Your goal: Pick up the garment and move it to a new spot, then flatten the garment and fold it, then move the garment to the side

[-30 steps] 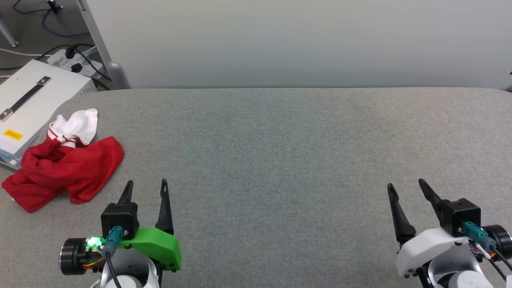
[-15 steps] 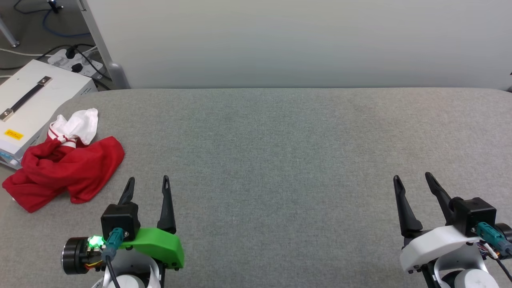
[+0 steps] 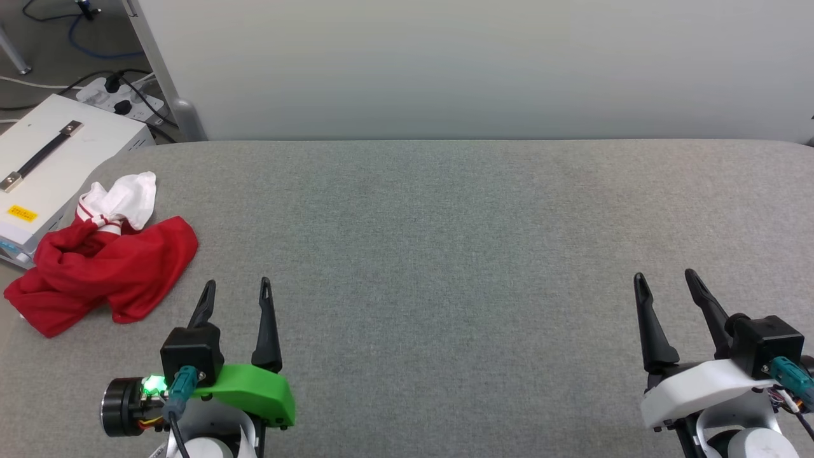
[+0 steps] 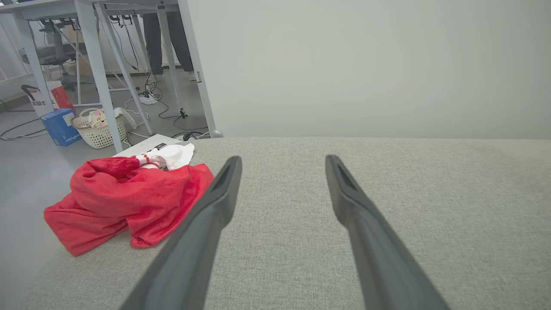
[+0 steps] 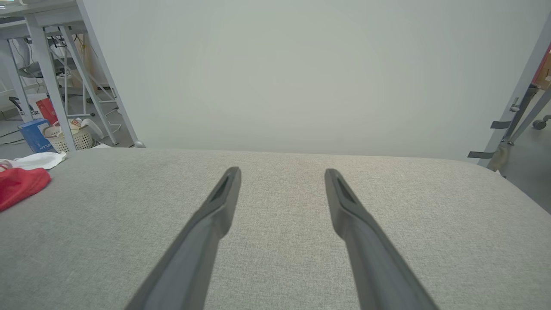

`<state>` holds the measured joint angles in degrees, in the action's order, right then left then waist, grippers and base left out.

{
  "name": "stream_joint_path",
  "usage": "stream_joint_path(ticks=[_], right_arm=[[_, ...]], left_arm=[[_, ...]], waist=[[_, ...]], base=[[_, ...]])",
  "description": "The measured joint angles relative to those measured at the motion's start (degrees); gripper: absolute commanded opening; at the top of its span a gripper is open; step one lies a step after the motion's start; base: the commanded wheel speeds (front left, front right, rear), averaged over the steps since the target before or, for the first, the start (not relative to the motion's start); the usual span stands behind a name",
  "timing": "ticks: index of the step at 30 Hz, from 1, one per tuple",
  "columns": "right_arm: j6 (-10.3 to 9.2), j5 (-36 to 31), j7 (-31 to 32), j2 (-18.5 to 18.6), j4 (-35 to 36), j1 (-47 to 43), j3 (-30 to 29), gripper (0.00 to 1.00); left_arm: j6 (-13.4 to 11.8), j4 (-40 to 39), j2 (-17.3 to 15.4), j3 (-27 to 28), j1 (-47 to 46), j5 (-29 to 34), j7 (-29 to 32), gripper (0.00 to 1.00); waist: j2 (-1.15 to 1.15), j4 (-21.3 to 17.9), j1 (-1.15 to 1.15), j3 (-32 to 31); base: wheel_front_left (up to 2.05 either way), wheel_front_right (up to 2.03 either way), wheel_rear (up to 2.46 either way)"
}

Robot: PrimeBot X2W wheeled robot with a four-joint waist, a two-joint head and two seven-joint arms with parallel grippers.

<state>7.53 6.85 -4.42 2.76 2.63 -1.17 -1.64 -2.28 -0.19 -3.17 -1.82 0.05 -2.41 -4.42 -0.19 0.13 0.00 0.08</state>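
Observation:
The garment lies crumpled at the left edge of the grey padded table, a red heap with a white sleeve on its far end. Its lettering is hidden in the folds. In the left wrist view the garment sits left of my fingers, and the right wrist view catches the garment at its left border. My left gripper hovers open just right of the heap, holding nothing. Far off at the table's near right, my right gripper is open and empty too.
A white case with a black handle stands on the floor beside the table's left edge, touching the garment's side. Cables and a power strip lie behind it. A pale wall panel runs along the table's far edge.
My right gripper has drifted to the right and slightly farther from me. My left gripper has crept forward a little. The garment has not moved.

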Motion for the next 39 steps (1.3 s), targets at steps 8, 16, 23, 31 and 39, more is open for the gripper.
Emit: stream_joint_path(ticks=[8, 16, 23, 31, 39], right_arm=[[0.00, 0.6, -1.0, 0.0, 0.3, -0.9, 0.0, 1.00], [0.00, 1.7, -2.5, 0.0, 0.3, -1.4, -0.3, 1.00], [0.00, 2.0, -3.4, 0.0, 0.0, -2.3, -0.4, 1.00], [0.00, 2.5, -4.2, 0.0, 0.0, -2.3, -0.3, 1.00], [0.00, 2.5, -5.2, 0.0, 0.0, -2.6, -0.2, 1.00]], left_arm=[[-0.1, 0.4, 0.0, -0.6, 0.0, -0.4, -0.9, 1.00], [-0.5, 1.6, 0.0, -1.6, 0.0, -0.8, -2.4, 1.00], [-0.6, 2.3, 0.0, -2.0, 0.1, -1.1, -3.2, 1.00], [-1.0, 3.1, 0.0, -2.6, 0.1, -1.3, -4.2, 1.00], [-1.5, 3.6, 0.0, -3.2, 0.1, -1.3, -5.1, 1.00]], waist=[[0.00, 0.0, 0.00, 0.0], [0.00, 0.1, 0.00, -0.1], [0.00, 0.2, 0.00, -0.1], [0.00, 0.3, 0.00, -0.1], [0.00, 0.5, 0.00, -0.1]], base=[[0.00, 0.00, 0.00], [0.00, 0.00, 0.00], [0.00, 0.00, 0.00], [0.00, 0.00, 0.00], [0.00, 0.00, 0.00]])
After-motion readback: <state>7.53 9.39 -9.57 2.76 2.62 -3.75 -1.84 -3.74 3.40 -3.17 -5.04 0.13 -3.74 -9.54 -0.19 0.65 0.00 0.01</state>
